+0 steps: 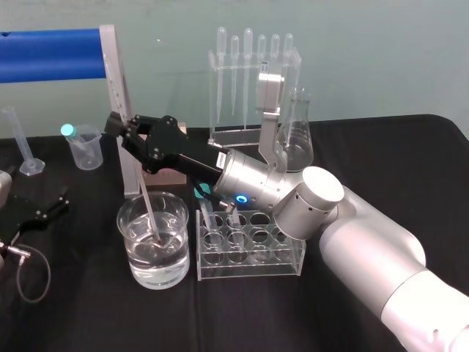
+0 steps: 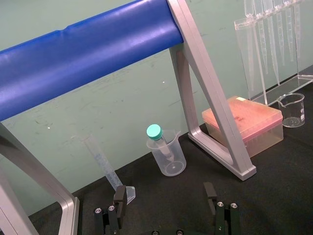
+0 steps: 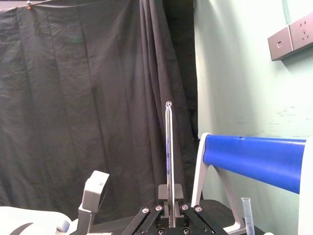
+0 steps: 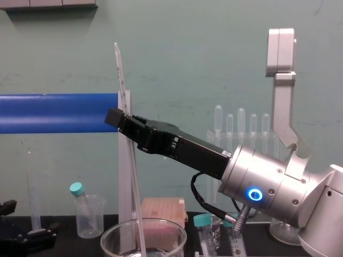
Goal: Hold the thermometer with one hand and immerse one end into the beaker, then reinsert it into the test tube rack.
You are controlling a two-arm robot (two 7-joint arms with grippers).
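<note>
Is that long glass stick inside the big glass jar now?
In. The thermometer slants down from the right claw past the beaker's rim, its end reaching the water.

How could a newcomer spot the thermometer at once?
Find the large beaker of clear liquid beside the test tube rack. The thermometer is the long thin rod standing in it, pinched by the right gripper. Unlike the pipettes behind, it has no bulb.
</note>
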